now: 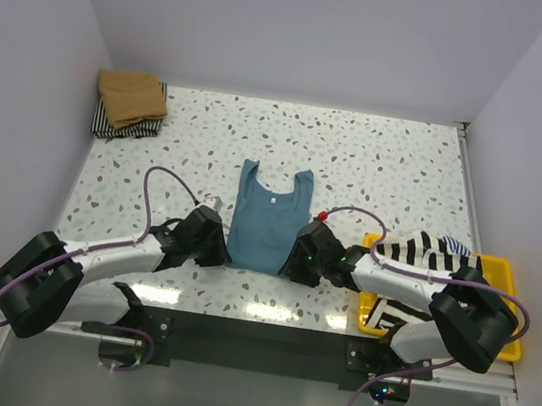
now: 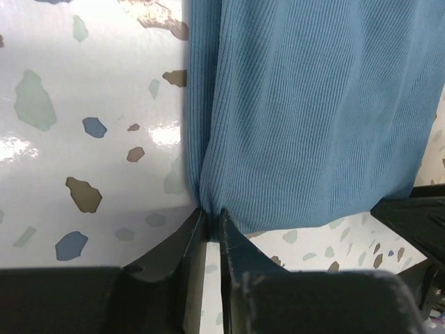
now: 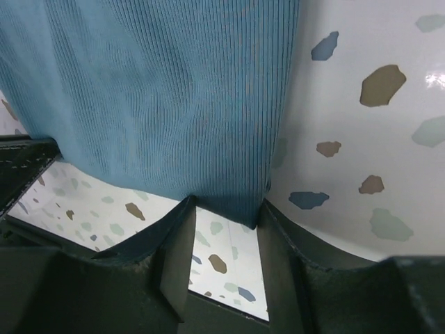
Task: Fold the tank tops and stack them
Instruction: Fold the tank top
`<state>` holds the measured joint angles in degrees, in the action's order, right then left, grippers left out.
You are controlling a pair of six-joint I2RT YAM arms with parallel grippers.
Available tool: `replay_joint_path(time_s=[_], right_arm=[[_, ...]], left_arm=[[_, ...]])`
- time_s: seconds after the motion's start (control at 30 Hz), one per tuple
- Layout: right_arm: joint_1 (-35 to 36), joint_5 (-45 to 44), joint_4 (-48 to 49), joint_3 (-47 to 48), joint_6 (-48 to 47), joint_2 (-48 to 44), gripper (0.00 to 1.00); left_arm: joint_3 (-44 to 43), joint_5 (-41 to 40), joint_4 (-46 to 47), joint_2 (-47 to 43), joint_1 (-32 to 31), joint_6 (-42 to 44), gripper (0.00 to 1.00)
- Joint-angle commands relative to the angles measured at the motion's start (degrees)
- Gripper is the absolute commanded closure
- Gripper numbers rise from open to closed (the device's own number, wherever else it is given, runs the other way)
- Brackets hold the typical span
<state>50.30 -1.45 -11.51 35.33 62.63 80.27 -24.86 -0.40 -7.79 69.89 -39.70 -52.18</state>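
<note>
A teal-blue tank top [image 1: 267,218] lies flat in the middle of the table, straps pointing away from me. My left gripper [image 1: 221,252] sits at its near left hem corner. In the left wrist view the jaws [image 2: 212,217] are pinched narrowly on a bunched bit of the teal hem [image 2: 299,125]. My right gripper [image 1: 293,262] is at the near right corner. Its fingers [image 3: 174,240] stand wide apart with the hem edge [image 3: 229,198] between the tips, not squeezed. A tan-brown top [image 1: 132,95] rests on a striped one [image 1: 132,127] at the back left.
A yellow tray [image 1: 506,268] stands at the right edge of the table with black-and-white striped tank tops [image 1: 431,251] spilling over its rim. The right arm reaches across in front of it. White walls close in the table on three sides.
</note>
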Motion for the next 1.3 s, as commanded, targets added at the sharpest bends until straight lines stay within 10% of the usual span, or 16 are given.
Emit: replay_joint_path(time_s=[0.0, 0.27, 0.83, 1.27], right_arm=[[0.1, -0.9, 1.0, -0.9, 0.7, 1.9, 0.58], [0.5, -2.6, -6.7, 0.2, -3.6, -1.3, 0.94], [14.4, -17.5, -33.5, 19.8, -6.8, -17.3, 0.94], [-8.1, -5.9, -23.5, 34.8, -22.1, 0.6, 0.95]], left_arm=[[2.6, 0.1, -4.9, 1.8, -1.3, -0.7, 0.84], [1.2, 1.3, -9.1, -1.9, -3.7, -1.7, 1.0], [-18.1, -5.0, -33.2, -17.4, -14.5, -10.0, 1.0], [-33.2, 1.4, -16.9, 1.7, 7.8, 3.7, 1.0]])
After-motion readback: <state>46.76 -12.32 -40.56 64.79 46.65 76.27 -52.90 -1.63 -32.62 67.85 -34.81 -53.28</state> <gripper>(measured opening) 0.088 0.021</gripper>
